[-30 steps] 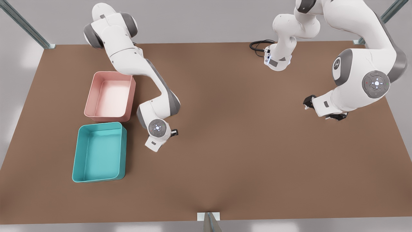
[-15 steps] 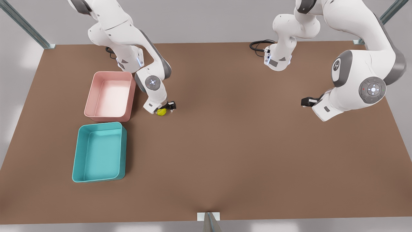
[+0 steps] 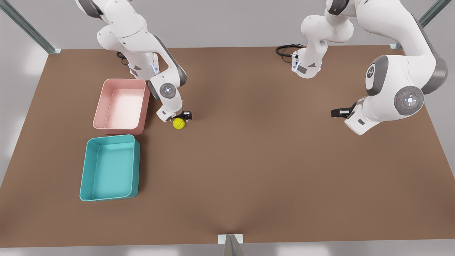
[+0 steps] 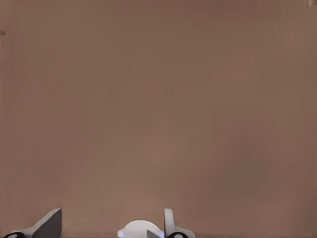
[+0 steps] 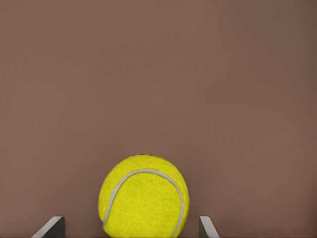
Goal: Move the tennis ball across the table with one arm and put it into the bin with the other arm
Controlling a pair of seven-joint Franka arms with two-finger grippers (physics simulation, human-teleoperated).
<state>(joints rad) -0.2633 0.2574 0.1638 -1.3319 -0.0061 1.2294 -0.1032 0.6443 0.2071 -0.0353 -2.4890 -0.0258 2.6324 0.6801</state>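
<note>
While the left gripper [image 3: 336, 113] waited, fingers parted, well apart from the bin [image 3: 109, 169], the ball [image 3: 178, 123] lay on the table near the bin, between the right gripper's [image 3: 185, 116] spread, untouching fingers.

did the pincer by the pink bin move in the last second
Yes. The right pincer shifted from level with the teal bin toward the table's far edge, beside the pink bin.

A fuzzy, felt-like yellow tennis ball [image 5: 143, 196] with a smooth pale seam rests on a matt brown table [image 3: 266, 160]. At its 8 o'clock, the teal bin [image 3: 89, 170] looks like smooth plastic with a soft sheen. The arms have glossy white shells.
</note>
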